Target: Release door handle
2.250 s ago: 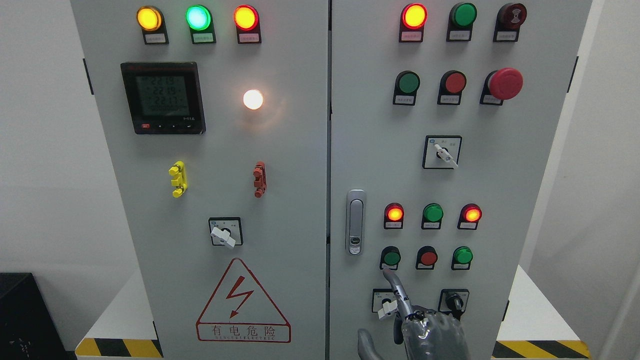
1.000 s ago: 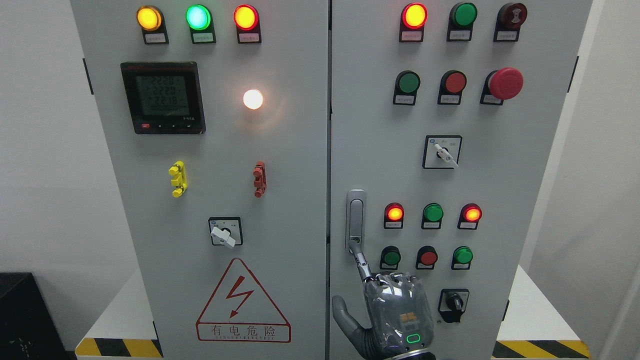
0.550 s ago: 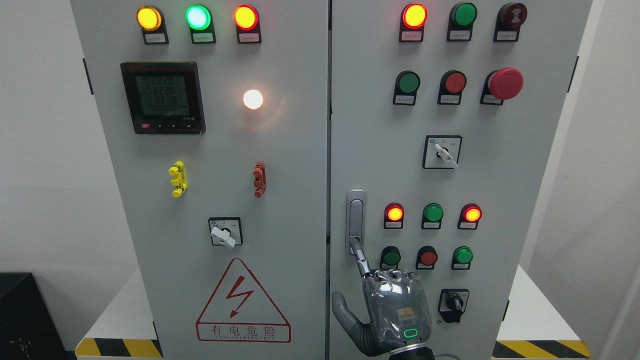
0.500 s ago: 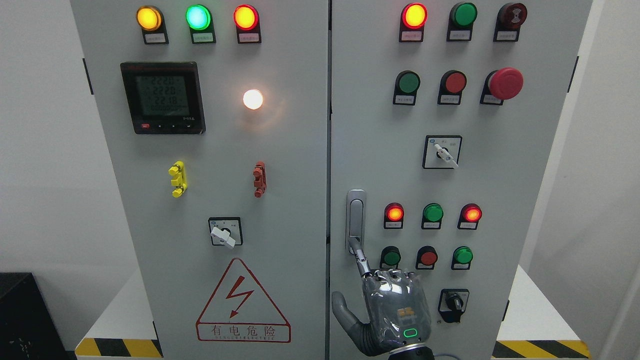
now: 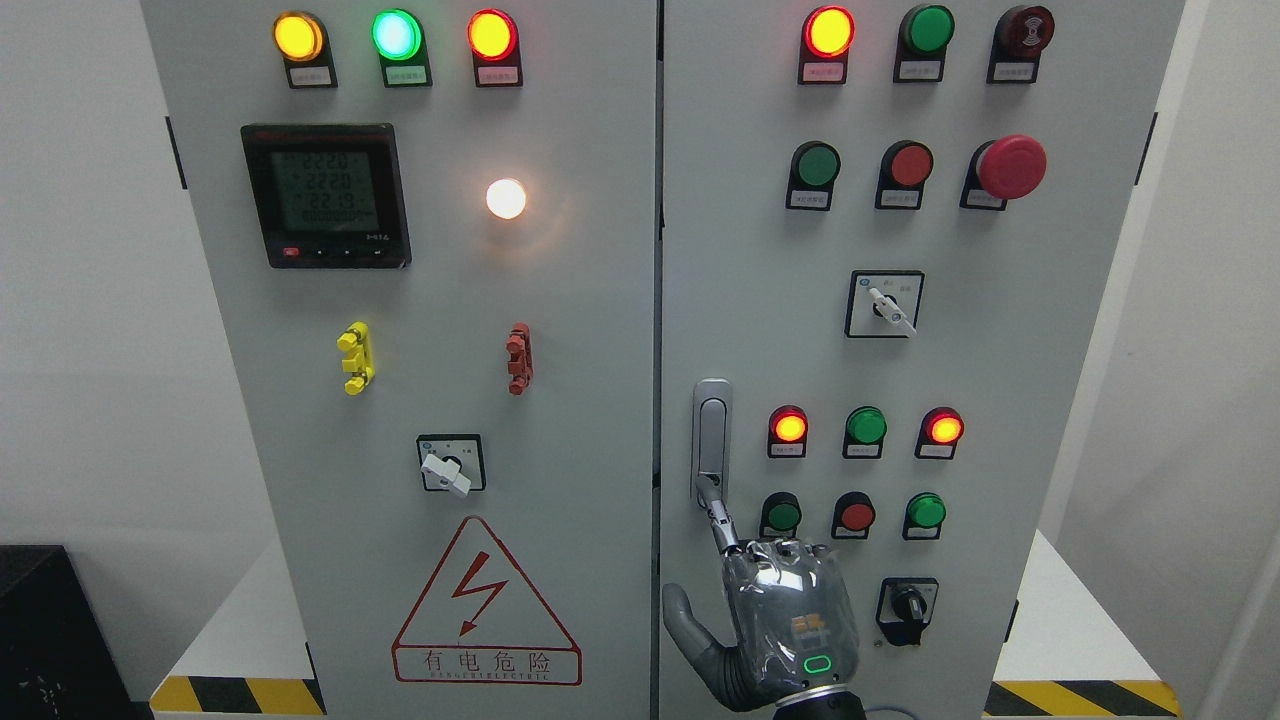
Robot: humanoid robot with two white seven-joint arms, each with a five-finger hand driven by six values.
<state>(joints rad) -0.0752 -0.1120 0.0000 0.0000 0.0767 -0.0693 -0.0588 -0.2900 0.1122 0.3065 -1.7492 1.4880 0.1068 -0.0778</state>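
Observation:
The silver door handle (image 5: 711, 425) stands upright in its recess at the left edge of the right cabinet door (image 5: 1000, 380). My right hand (image 5: 788, 615) rises from the bottom edge just below it, back of the hand toward the camera. Its index finger (image 5: 718, 515) points straight up, and its tip touches the handle's lower end, where the lock button sits. The other fingers are curled against the palm and the thumb (image 5: 685, 620) sticks out to the left. Nothing is held. The handle lies flush with the door.
Lit and unlit push buttons (image 5: 857, 515) and a black selector switch (image 5: 907, 603) sit just right of my hand. A red emergency stop (image 5: 1010, 167) is higher up. The left door (image 5: 580, 420) carries a meter, a selector and a warning triangle (image 5: 486, 605).
My right hand moved left from the lower selector switches until its index fingertip reached the handle's lower end. Over the last half second it has barely shifted.

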